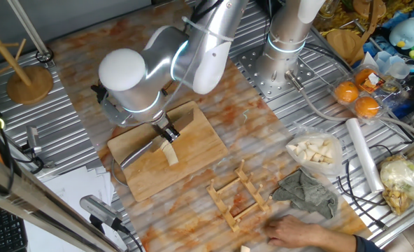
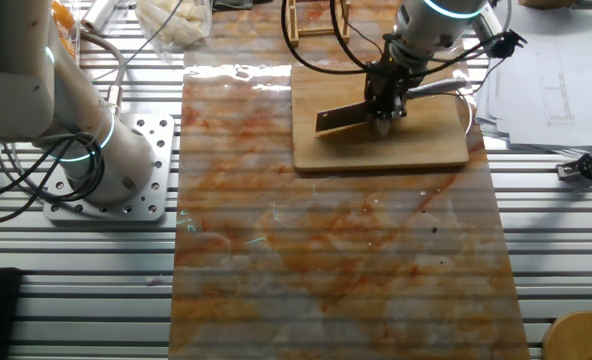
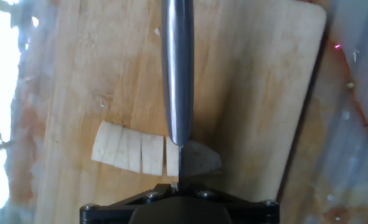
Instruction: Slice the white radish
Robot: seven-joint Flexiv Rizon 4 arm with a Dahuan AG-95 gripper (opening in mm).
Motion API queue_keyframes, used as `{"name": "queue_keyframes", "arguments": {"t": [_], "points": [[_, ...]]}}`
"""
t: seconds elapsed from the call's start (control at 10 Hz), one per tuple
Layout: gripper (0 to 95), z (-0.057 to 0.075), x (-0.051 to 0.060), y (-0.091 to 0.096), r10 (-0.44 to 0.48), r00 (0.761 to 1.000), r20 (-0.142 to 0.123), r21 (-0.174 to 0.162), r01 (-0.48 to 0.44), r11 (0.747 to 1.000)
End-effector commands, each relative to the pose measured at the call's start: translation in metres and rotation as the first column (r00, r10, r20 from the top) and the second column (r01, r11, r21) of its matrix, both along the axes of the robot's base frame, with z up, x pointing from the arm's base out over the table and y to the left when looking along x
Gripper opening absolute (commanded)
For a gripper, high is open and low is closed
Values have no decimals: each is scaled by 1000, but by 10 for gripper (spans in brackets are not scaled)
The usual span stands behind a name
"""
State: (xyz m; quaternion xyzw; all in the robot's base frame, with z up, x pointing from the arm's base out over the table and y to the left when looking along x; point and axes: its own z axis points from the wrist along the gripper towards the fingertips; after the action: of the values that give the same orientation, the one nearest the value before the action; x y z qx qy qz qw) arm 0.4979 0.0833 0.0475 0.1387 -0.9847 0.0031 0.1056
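The white radish (image 3: 131,152) lies on the wooden cutting board (image 3: 252,74) as a short cream stick cut into several slices that still sit together. My gripper (image 3: 179,186) is shut on a knife (image 3: 178,68), whose blade stands edge-down at the radish's right end. In one fixed view the gripper (image 1: 166,133) hangs over the board (image 1: 200,126), with the blade (image 1: 138,155) to the upper right of the radish (image 1: 170,154). In the other fixed view the gripper (image 2: 386,95) holds the knife (image 2: 341,117) on the board (image 2: 376,152); the radish is mostly hidden there.
A wooden rack (image 1: 238,196), a grey cloth (image 1: 305,190) and a person's hand (image 1: 298,229) lie in front of the board. A plastic bag of pale cut pieces (image 1: 315,150), a white roll (image 1: 364,154) and oranges (image 1: 357,98) are at right. A second arm's base (image 2: 96,150) stands nearby.
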Motion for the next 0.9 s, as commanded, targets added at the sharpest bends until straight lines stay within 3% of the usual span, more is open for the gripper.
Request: {"name": "queue_keyframes", "arguments": {"t": [0.1, 0.4, 0.9], "points": [[0, 38, 0, -2, -28, 1000, -4, 32, 28, 999], [0, 37, 0, -8, -19, 1000, 1, 30, 19, 999], [0, 21, 1, -10, -16, 1000, 18, 29, 15, 999]]}}
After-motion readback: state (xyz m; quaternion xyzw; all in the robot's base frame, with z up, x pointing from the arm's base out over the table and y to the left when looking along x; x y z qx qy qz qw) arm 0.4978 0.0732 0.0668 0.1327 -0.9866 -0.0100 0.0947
